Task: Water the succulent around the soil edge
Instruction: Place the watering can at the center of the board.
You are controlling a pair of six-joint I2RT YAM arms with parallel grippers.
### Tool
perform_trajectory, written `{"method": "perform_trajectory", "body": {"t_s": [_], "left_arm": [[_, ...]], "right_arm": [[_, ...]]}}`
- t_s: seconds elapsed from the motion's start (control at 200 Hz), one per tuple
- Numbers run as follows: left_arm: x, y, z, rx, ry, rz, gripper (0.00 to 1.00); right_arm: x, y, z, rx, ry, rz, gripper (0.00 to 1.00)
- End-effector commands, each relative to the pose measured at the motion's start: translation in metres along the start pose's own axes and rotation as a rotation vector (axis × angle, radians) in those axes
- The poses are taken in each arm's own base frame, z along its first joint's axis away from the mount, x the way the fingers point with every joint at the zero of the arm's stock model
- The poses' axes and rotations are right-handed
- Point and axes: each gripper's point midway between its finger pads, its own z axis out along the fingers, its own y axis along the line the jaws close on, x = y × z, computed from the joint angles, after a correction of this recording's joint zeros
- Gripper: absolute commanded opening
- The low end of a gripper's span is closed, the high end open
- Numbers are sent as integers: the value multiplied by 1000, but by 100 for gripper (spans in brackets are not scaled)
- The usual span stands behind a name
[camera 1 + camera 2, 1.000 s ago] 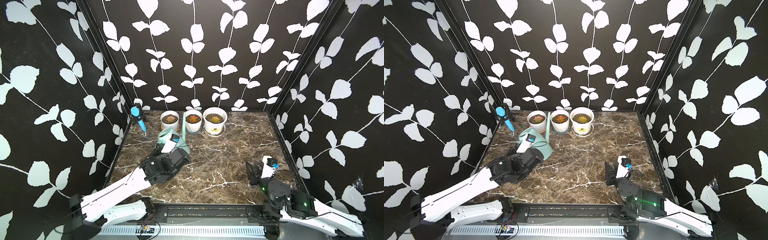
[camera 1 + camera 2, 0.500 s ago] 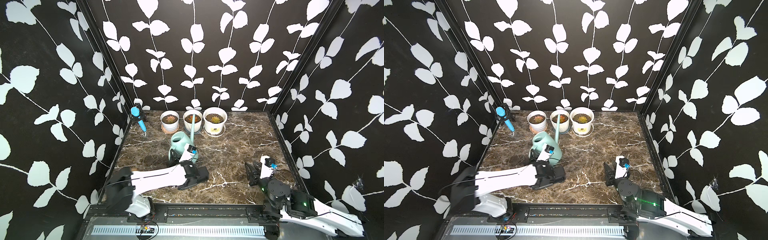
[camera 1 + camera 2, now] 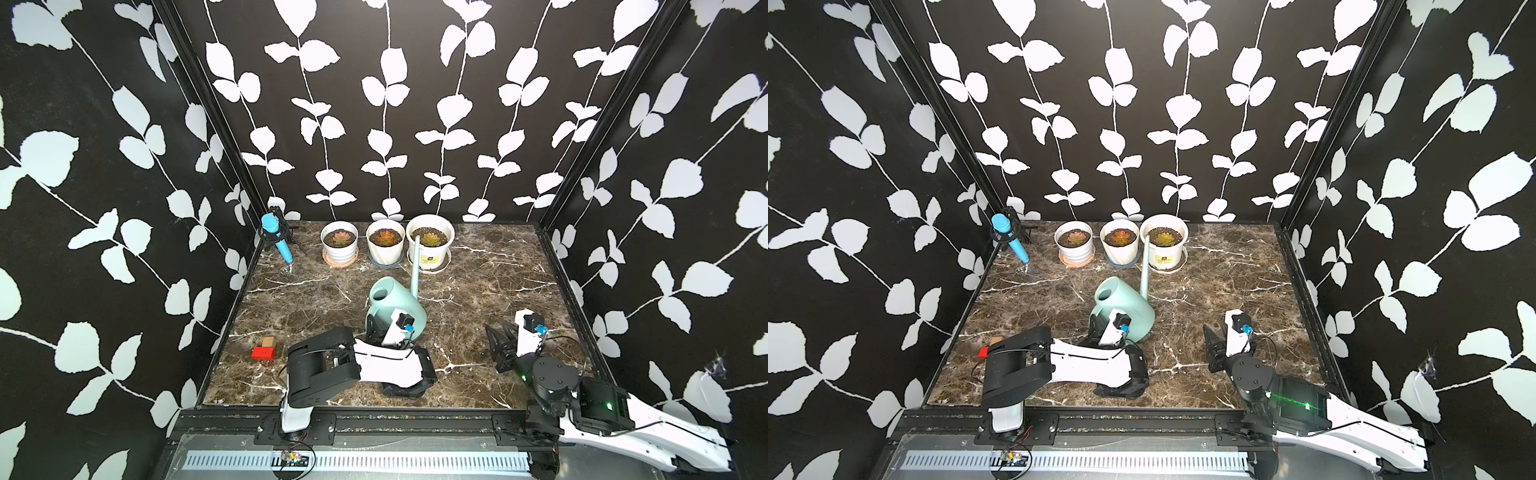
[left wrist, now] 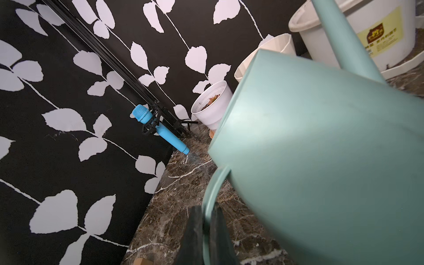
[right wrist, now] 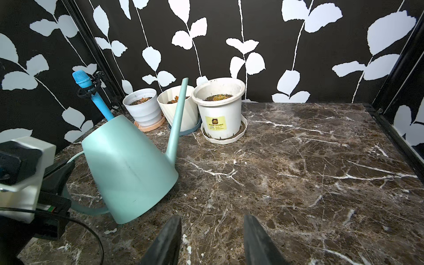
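Left wrist view shows the left gripper (image 4: 207, 238) closed on the thin handle (image 4: 212, 190) of the can (image 4: 321, 160); its two dark fingers pinch the strap from both sides, low on the loop. In both top views the can (image 3: 395, 307) is near the middle of the table (image 3: 498, 266) and leans toward the pots. I cannot tell if its base touches the marble. The long spout (image 3: 414, 266) points at the pot (image 3: 441, 253) with the yellow label, and its tip appears close to the near rim, beside the succulent (image 3: 430, 238). The right gripper (image 5: 211, 243) is open and empty, high over the table, well apart from the can.

The can looks like smooth hard plastic: stiff, not fragile, a little slippery. Its weight depends on the water inside (the opening is visible, the level is not). I judge that the water will run toward the spout when the can tips, so the load will move forward. A flat narrow handle can turn between the jaws, so a firm grip and slow tilting are needed. With such a long spout, a small turn of the wrist becomes large at the tip, so the tip should go gently around the soil edge and keep off the leaves.
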Motion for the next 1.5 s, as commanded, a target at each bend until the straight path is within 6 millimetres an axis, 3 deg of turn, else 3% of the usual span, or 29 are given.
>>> {"method": "perform_trajectory", "body": {"t_s": [0.0, 0.47, 0.635, 0.81, 0.89, 1.01, 1.195, 1.34, 1.495], "left_arm": [[-10, 19, -7, 8, -32, 48, 0], [-6, 6, -37, 111, -107, 15, 0], [6, -14, -48, 150, -105, 99, 0], [15, -23, -56, 143, -119, 167, 0], [12, -29, -61, 121, -142, 214, 0], [8, -52, -71, 130, -177, 319, 0], [7, -44, -69, 138, -177, 275, 0], [3, -52, -74, 149, -200, 315, 5], [2, -50, -74, 147, -194, 312, 13]], "right_arm": [[-15, 8, -2, -25, -20, 17, 48], [-14, 32, 10, -59, 30, -19, 50], [-17, 46, 14, -95, 24, -20, 55], [-13, 68, 34, -64, 141, -89, 69], [-2, 80, 47, -69, 241, -85, 71], [5, 88, 58, -54, 291, -29, 71], [-8, 71, 49, -18, 241, 47, 71], [-18, 49, 36, 17, 204, 68, 72], [3, 23, 28, 44, 180, 181, 72]]}}
